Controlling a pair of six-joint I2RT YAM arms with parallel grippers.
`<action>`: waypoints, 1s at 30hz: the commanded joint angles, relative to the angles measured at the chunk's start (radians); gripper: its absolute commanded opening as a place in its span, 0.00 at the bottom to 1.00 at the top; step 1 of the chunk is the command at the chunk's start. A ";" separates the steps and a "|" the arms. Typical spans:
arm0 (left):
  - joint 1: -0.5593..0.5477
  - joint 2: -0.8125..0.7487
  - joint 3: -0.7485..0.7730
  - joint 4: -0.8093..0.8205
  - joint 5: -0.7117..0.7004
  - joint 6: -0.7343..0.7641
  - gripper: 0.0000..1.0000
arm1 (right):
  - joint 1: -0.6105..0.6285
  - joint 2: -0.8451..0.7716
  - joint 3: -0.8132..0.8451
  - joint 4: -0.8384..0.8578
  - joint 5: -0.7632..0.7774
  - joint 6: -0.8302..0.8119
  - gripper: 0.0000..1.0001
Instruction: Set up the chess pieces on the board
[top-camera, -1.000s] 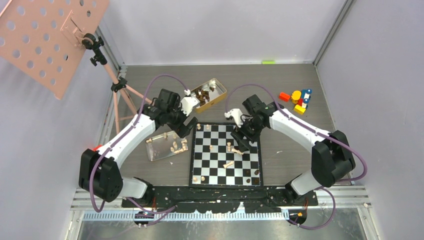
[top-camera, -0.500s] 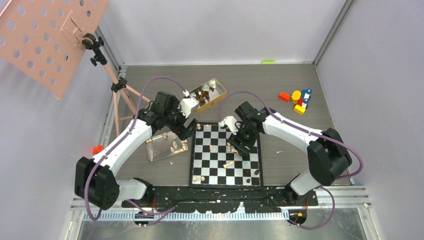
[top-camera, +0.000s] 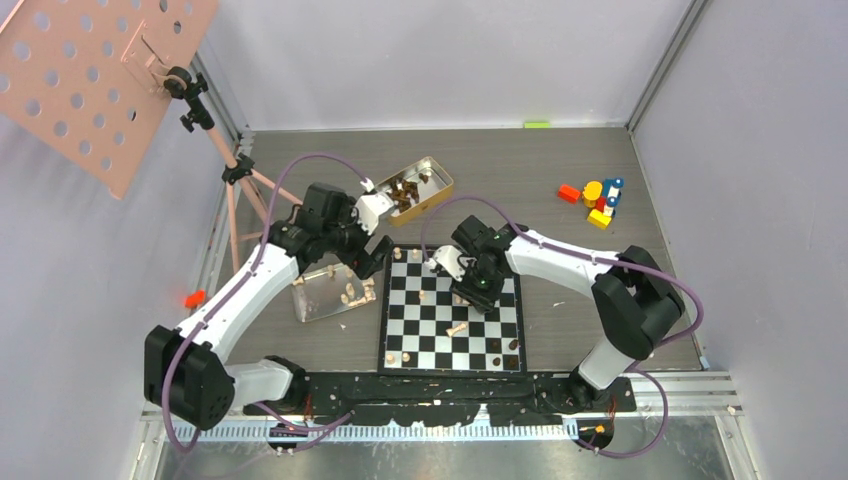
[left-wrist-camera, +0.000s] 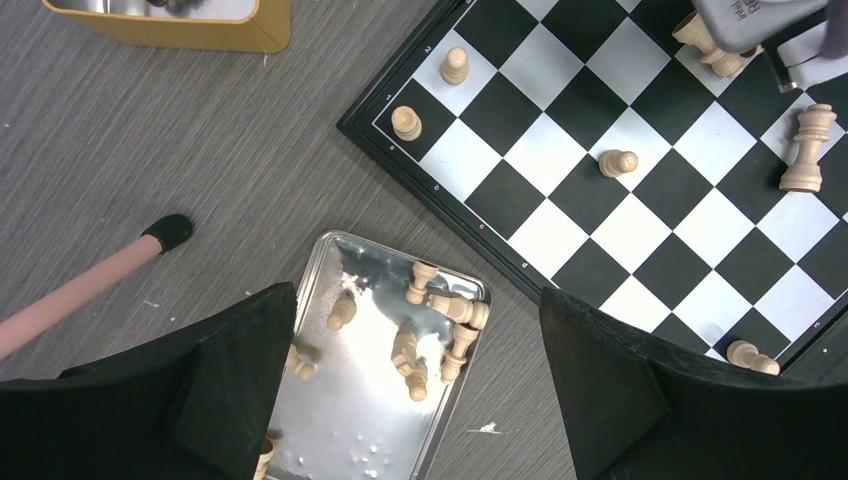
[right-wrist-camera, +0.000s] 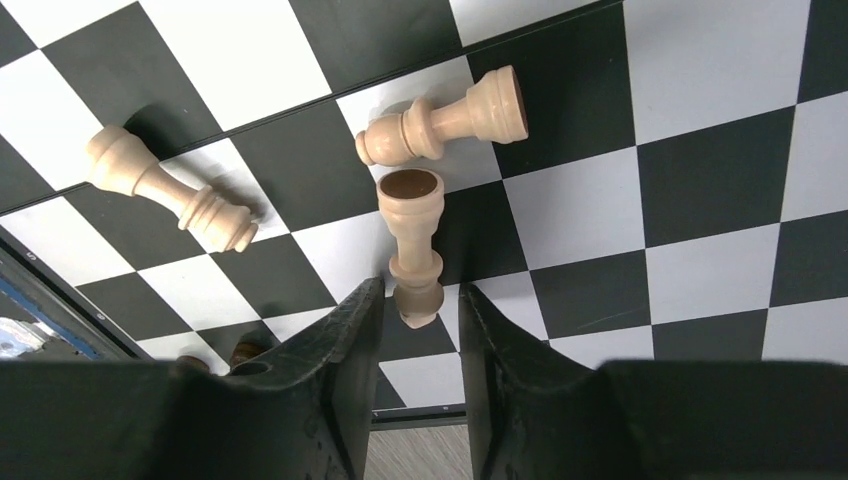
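**A:** How is the right gripper (right-wrist-camera: 415, 305) set?

**B:** Narrow. Its fingers sit either side of the head of a pale piece (right-wrist-camera: 412, 235) lying on the board (right-wrist-camera: 700, 70). A sliver of gap shows on each side, so I can't tell whether it has a grip.

**A:** And against a second ago?

**B:** The jaws have drawn in a good deal, and that arm has come down lower, still over the board's middle. The left gripper (left-wrist-camera: 415, 300) keeps the same spread: wide, holding nothing, above the tray (left-wrist-camera: 350, 430) of spare pale pieces (left-wrist-camera: 450, 310) (just off the board's left edge).

**A:** What crowds the spot?

**B:** A second toppled piece (right-wrist-camera: 445, 120) lies just beside the first one's base, and a third toppled piece (right-wrist-camera: 165, 190) lies further off. The gold tin (top-camera: 432, 190) with dark pieces (top-camera: 403, 190) sits beyond the board, and the toy blocks (top-camera: 597, 200) are well apart on the right.
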 joint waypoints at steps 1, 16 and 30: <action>0.009 -0.046 0.004 0.023 0.002 -0.009 0.95 | 0.016 0.007 0.027 -0.008 0.041 -0.009 0.36; 0.012 -0.103 0.041 -0.006 -0.070 0.011 0.96 | 0.026 0.037 0.257 -0.421 0.412 -0.212 0.02; 0.012 -0.109 0.064 0.005 -0.145 0.017 0.97 | 0.112 0.181 0.333 -0.523 0.678 -0.278 0.03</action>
